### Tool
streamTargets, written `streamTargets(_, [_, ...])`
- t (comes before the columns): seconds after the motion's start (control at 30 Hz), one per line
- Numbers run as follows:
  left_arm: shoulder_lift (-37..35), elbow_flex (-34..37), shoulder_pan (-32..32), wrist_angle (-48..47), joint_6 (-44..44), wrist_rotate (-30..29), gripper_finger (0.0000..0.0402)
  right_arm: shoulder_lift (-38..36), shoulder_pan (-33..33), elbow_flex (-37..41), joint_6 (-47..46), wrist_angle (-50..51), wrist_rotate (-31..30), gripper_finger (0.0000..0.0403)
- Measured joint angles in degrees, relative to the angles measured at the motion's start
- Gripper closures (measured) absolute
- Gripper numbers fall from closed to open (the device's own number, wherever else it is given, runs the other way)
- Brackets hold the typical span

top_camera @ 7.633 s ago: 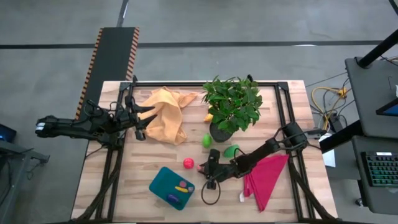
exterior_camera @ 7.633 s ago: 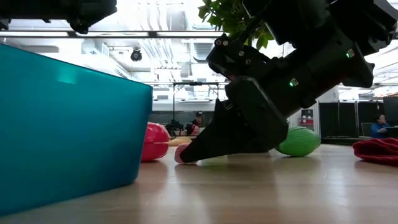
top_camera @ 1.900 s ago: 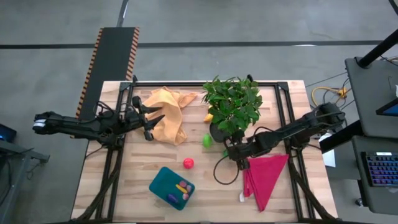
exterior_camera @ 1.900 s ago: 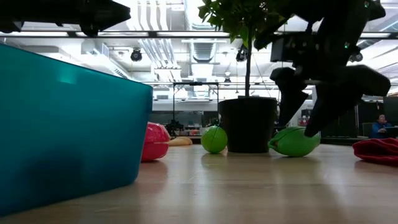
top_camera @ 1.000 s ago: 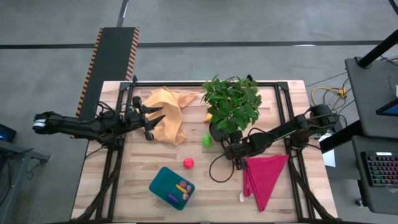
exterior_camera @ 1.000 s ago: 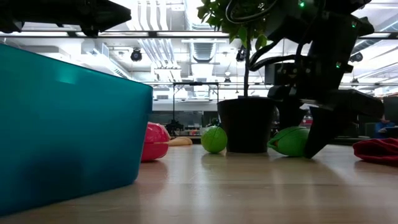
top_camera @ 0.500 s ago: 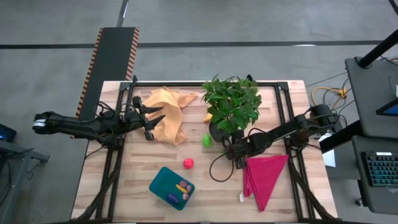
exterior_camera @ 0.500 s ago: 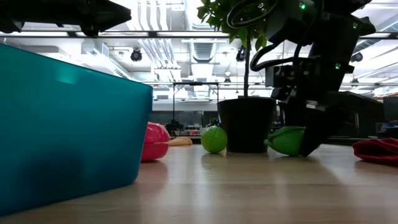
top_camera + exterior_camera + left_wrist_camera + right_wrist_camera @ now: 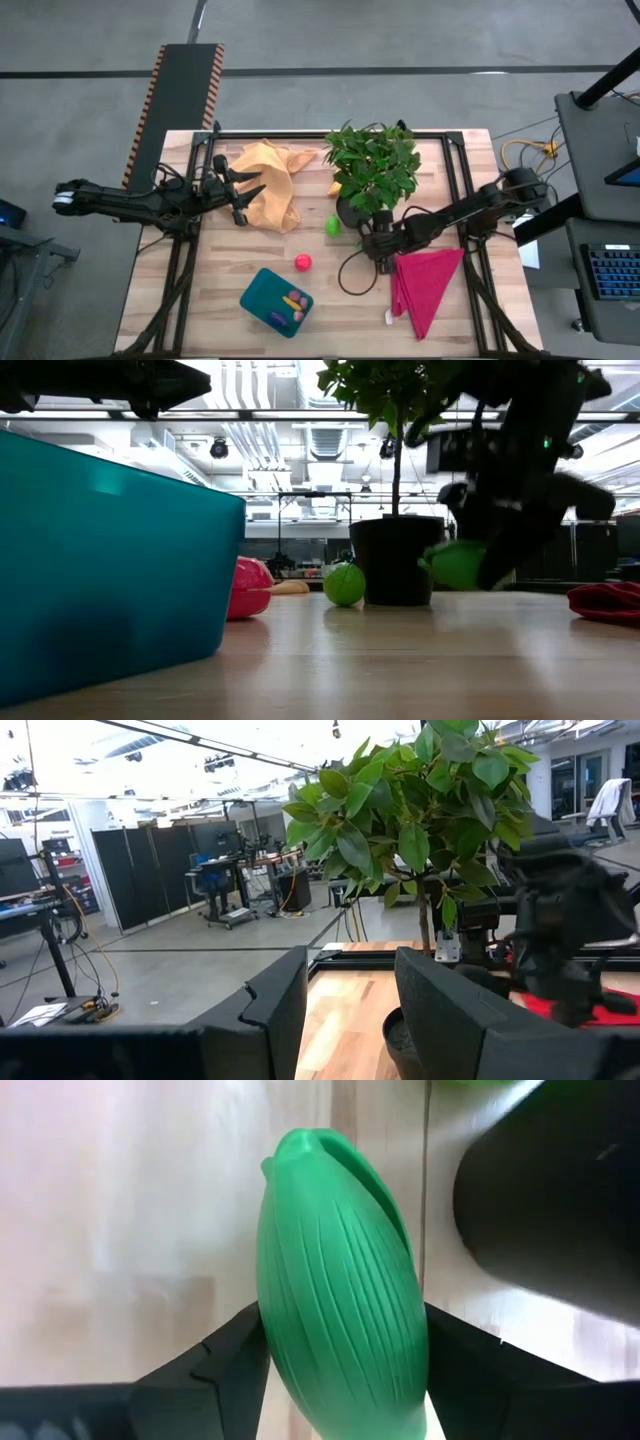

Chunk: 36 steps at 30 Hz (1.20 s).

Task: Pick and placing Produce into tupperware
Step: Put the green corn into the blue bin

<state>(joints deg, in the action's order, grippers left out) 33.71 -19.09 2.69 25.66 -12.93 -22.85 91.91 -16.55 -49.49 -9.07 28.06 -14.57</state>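
My right gripper [image 9: 371, 245] is shut on a green ribbed toy vegetable [image 9: 338, 1310] beside the black pot of the leafy plant [image 9: 356, 212]. In the low view the vegetable [image 9: 455, 565] hangs clear of the table. The teal tub [image 9: 262, 290] stands on its base near the table's front edge, with a yellow banana [image 9: 294, 297] and a purple piece inside. A red-pink toy [image 9: 302, 262] and a green ball [image 9: 332, 226] lie on the table. My left gripper [image 9: 243, 196] is open over the orange-yellow cloth [image 9: 268, 185]. My right gripper pinches the green vegetable's two long sides [image 9: 272, 1342] between its two fingers [image 9: 215, 1370]. The fingers lie along the vegetable, whose pointed end sticks out past them. The vegetable is lifted clear of the table [image 9: 455, 565].
The potted plant [image 9: 373, 165] stands right beside my right gripper, toward the far edge. A magenta cloth [image 9: 425, 285] lies at the front right. A small yellow thing [image 9: 336, 188] shows by the plant's leaves. A black cable loops above the table by my right gripper.
My right gripper has taken hold of the green vegetable, which lay on the table beside the pot, and has lifted it a little way clear of the table. My left arm has kept still.
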Motion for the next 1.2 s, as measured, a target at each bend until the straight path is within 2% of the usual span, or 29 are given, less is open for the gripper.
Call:
streamTargets(0.2, [0.0,0.0,0.0,0.0,0.0,0.0,0.0262,-2.6,-3.5,-1.8,-1.5,-1.7,0.8,0.0190])
streamTargets(0.43, [0.1,0.0,0.0,0.0,0.0,0.0,0.0262,-2.6,-8.3,-2.6,-1.6,-13.6,1.4,0.0190])
streamTargets(0.7, [0.4,0.0,0.0,-0.2,0.2,0.0,0.0262,-1.7,-8.9,-2.7,-5.0,-30.5,1.0,0.0190])
streamTargets(0.97, [0.8,0.0,0.0,-3.0,0.6,0.0,0.0262,3.7,-11.2,-3.9,-4.9,-44.9,-0.8,0.0190])
streamTargets(1.2, [0.6,0.0,0.0,-3.9,0.5,0.0,0.0262,14.5,-13.2,-16.0,-3.4,-44.0,-3.5,0.0190])
